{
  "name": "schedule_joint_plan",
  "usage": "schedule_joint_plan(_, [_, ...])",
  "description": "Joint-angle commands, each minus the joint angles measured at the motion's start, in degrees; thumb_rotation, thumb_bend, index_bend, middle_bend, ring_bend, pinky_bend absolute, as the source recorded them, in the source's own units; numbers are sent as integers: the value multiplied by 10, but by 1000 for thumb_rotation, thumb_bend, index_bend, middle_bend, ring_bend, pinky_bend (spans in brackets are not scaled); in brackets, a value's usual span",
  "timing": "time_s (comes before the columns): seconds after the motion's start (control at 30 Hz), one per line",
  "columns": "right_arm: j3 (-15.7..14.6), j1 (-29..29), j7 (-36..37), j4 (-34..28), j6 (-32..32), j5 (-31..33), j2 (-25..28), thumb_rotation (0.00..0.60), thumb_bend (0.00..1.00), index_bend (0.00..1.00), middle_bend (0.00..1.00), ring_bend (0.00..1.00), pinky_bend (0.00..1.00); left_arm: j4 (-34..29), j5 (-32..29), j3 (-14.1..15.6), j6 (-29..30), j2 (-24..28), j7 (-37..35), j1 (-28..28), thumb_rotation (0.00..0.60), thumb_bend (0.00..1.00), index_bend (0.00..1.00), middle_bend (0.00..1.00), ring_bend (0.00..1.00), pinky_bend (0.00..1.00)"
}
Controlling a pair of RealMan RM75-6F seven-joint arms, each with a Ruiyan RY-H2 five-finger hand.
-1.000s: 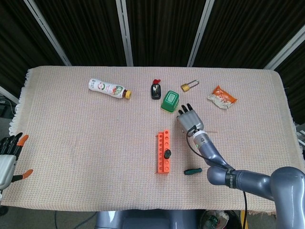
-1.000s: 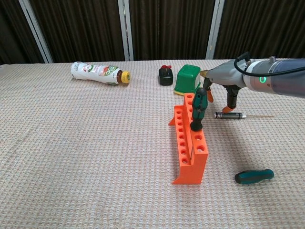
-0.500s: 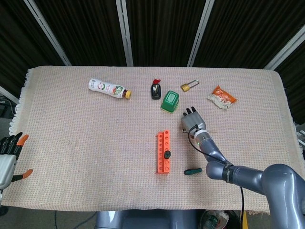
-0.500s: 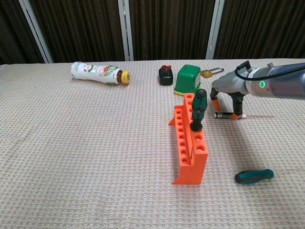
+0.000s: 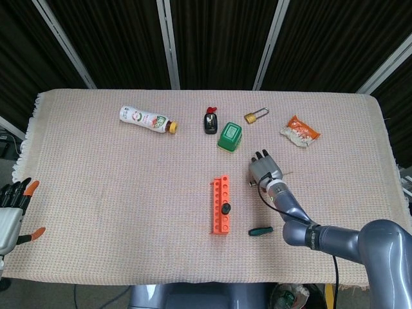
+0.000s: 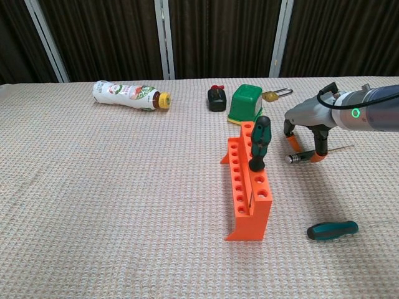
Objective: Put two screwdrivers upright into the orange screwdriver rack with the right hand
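The orange screwdriver rack [image 5: 221,206] [image 6: 246,187] lies mid-table. One green-handled screwdriver [image 6: 260,142] stands upright in it. A second green-handled screwdriver [image 6: 333,230] [image 5: 261,230] lies on the cloth to the right of the rack's near end. A slim screwdriver [image 6: 300,157] with a dark handle and thin shaft lies right of the rack, slightly skewed. My right hand [image 5: 264,168] [image 6: 308,118] is lowered over it, with orange-tipped fingers [image 6: 319,157] on either side of its handle. My left hand [image 5: 13,205] is held above the table's far left edge, fingers apart, holding nothing.
A lying drink bottle [image 5: 147,119] is at the back left. A small black bottle [image 5: 210,122], a green box [image 5: 230,136] and a padlock [image 5: 255,116] sit behind the rack. A snack packet [image 5: 300,131] lies at the back right.
My right hand has come down and moved nearer onto the slim screwdriver. Its fingers have come down on either side of the handle, and the screwdriver has swung to a slight angle.
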Motion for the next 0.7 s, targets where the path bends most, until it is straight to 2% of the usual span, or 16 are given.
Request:
schedule_joint_plan(0.03, [-4,-1,1,6,14,-14,-7,600,203,482,159,0,0,-1,1,0,1,1,1,0,600,92,36,0,0,0])
schedule_joint_plan(0.7, [-12,-14,-19,42,58,-54,-52,600,206,510,170,0,0,0,-4,0,-3,3,-2,1,600,90,36,0,0,0])
